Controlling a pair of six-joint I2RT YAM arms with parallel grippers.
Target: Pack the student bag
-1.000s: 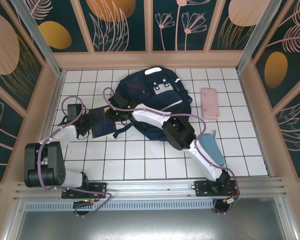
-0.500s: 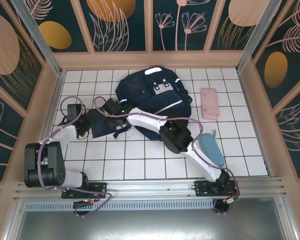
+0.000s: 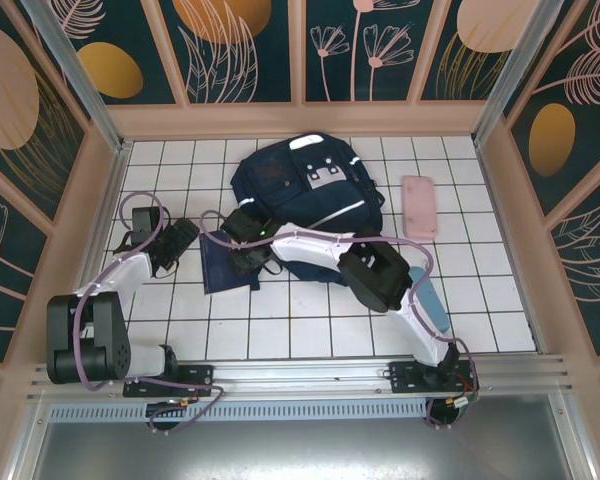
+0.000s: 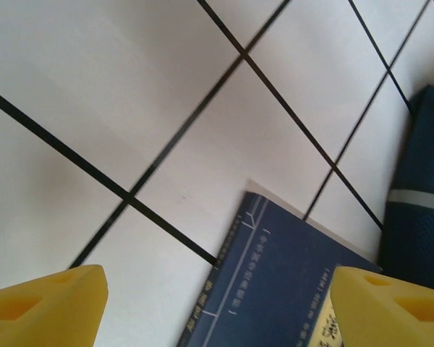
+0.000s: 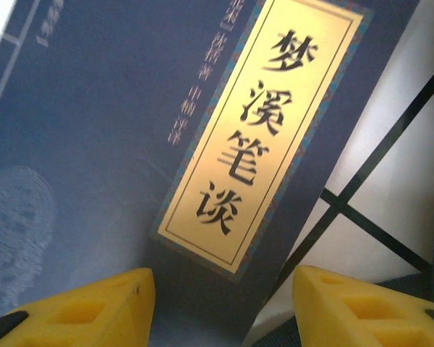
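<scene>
Lying flat on the white tiled table (image 3: 310, 320), the small navy paper booklet with a gold label (image 3: 220, 268) is now found a little nearer to the arm bases and turned, compared with one second ago, when it was close against the left gripper (image 3: 183, 236). That gripper has stayed where it was. In the left wrist view its yellow fingers are held wide apart with nothing between them, and a corner of the booklet is seen beyond them. The right gripper (image 5: 220, 278) has been moved toward the arm bases with the booklet and is still over it. Its fingers are also spread. The cover and the gold label are seen face-on beneath them, so nothing is pinched.

The student bag, a large dark navy fabric backpack with white stripes and a grey patch (image 3: 300, 180), is lying at the far middle of the table, just beyond the booklet, and it has not been moved. Whether the two are touching cannot be told. A flat pink rectangular case (image 3: 418, 207) and a light blue oval pouch (image 3: 435, 305) are left on the right side as before.

It is judged that the booklet is held by neither arm, and it is still outside the bag. A thin book flat on tile is expected to be difficult to lift.
</scene>
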